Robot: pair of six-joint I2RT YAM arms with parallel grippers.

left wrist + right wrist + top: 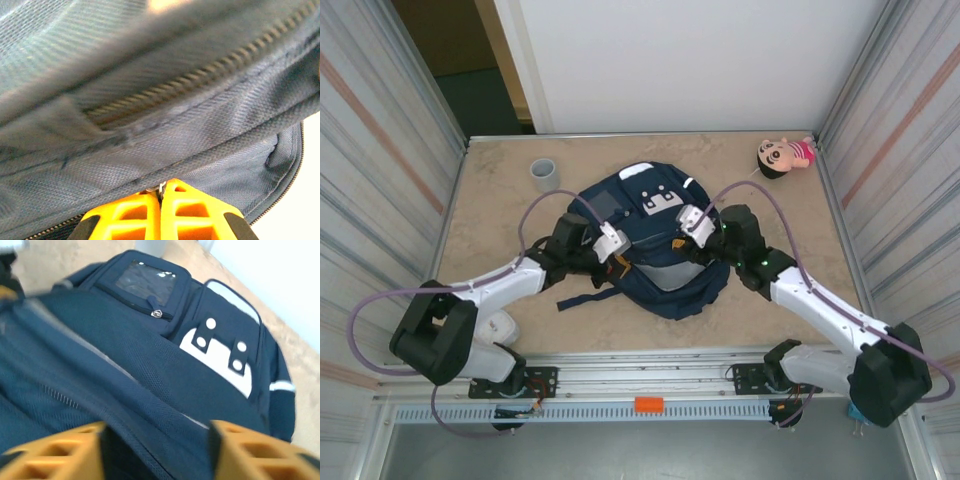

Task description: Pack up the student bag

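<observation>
1. Location: the student bag (638,222) lies flat at the centre of the tabletop (500,230), between the two arms. One dark strap (575,300) trails off its left side.
2. Left end effector (161,200): the orange fingers are pressed together at the bag's edge. A small metal piece that I judge to be the zipper pull (161,188) is nipped between the tips. A run of zipper teeth (200,80) crosses the fabric just above.
3. Right end effector (157,447): spread wide, fingers well apart, with a fold of navy fabric between them. No clamping is evident.
4. Step in hand, as judged: opening the main compartment.
   - The left should draw the pull along the line of the teeth, not lift across them.
   - The right should close on the fabric and hold it taut so the bag does not slide or bunch.
5. Risk: the pull is small and held only at the fingertips, so a sideways tug could slip it free.
6. Condition of bag:
   - navy woven fabric with a pale stripe (281,386);
   - a white patch (220,357) with round studs;
   - a clear-window pocket (145,280) with its own zip;
   - grey lining (670,275) visible at the mouth.
7. Also present: a grey cup (544,175) and a doll (785,155), both well apart from the bag.
</observation>
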